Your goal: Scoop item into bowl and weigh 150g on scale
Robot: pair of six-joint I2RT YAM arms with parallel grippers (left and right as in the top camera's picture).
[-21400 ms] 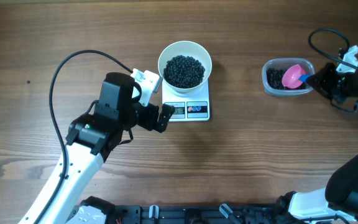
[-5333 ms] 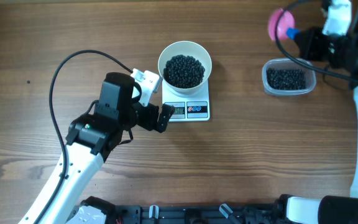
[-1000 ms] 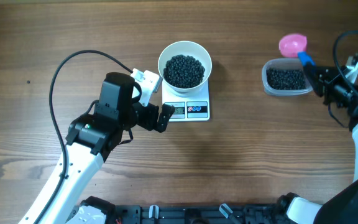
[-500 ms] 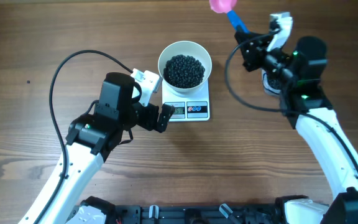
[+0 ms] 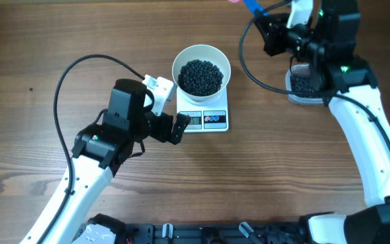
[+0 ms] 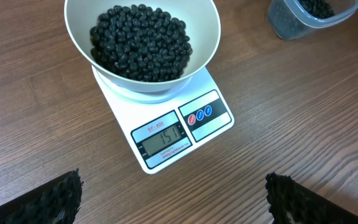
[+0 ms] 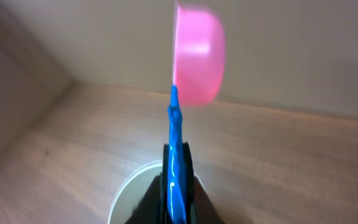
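The white bowl (image 5: 177, 62) stands on the small white scale (image 5: 222, 102) and holds a heap of black beans (image 5: 201, 76). My left gripper (image 5: 170, 110) rests open at the scale's left front; in the left wrist view its dark fingertips (image 6: 59, 198) flank bare wood below the scale (image 6: 135, 111), whose display reads 151, and the bowl (image 6: 207, 25). My right gripper (image 5: 269, 32) is raised to the right of the bowl, shut on the blue handle (image 7: 176, 155) of a pink scoop (image 7: 197, 56). The scoop head is almost cut off at the overhead view's top edge.
A clear plastic container (image 5: 302, 87) with more beans sits right of the scale, partly under the right arm; it also shows in the left wrist view's top right corner (image 6: 291, 22). A black cable loops left of the left arm (image 5: 63, 81).
The right arm has swung from beside the container toward the back of the table and left, carrying the scoop to a spot right of the bowl. The left arm, bowl and scale stayed still.
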